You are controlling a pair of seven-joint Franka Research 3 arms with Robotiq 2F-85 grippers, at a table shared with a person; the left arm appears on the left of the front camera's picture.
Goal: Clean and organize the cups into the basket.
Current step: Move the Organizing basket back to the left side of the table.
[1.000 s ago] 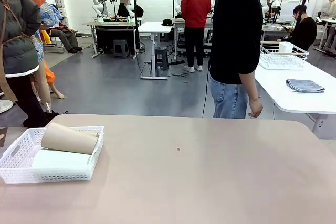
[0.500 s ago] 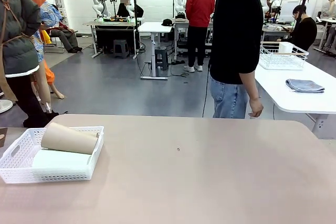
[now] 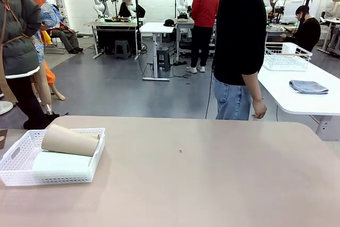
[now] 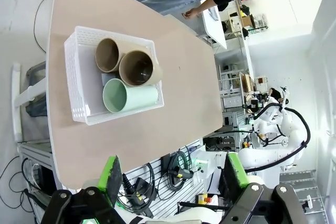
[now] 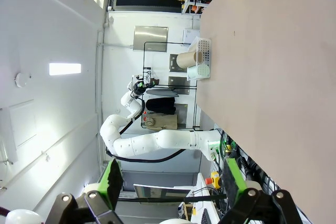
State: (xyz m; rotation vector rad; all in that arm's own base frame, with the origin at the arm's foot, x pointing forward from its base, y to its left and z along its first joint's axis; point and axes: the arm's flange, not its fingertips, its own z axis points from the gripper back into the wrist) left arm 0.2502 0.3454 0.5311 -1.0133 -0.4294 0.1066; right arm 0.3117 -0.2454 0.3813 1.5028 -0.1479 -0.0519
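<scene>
The white mesh basket (image 3: 48, 176) sits at the table's near left. In the front view a brown cup (image 3: 69, 140) lies on its side in it, above a pale mint cup (image 3: 59, 162). From high above, the left wrist view looks down on the basket (image 4: 79, 72). It holds two brown cups (image 4: 107, 55) (image 4: 137, 68) and the mint cup (image 4: 128, 97), all lying down. My left gripper (image 4: 172, 177) hangs open and empty, far from them. My right gripper (image 5: 171, 178) is open too, well away from the distant basket (image 5: 206, 55).
A person in black (image 3: 239, 41) stands at the table's far edge, hand hanging down. Behind on the right, a white table carries a wire rack (image 3: 286, 57) and a folded grey cloth (image 3: 308, 86). My left arm (image 5: 152, 140) shows in the right wrist view.
Nothing on the table has moved. A person in red far at the back has shifted slightly to the right.
</scene>
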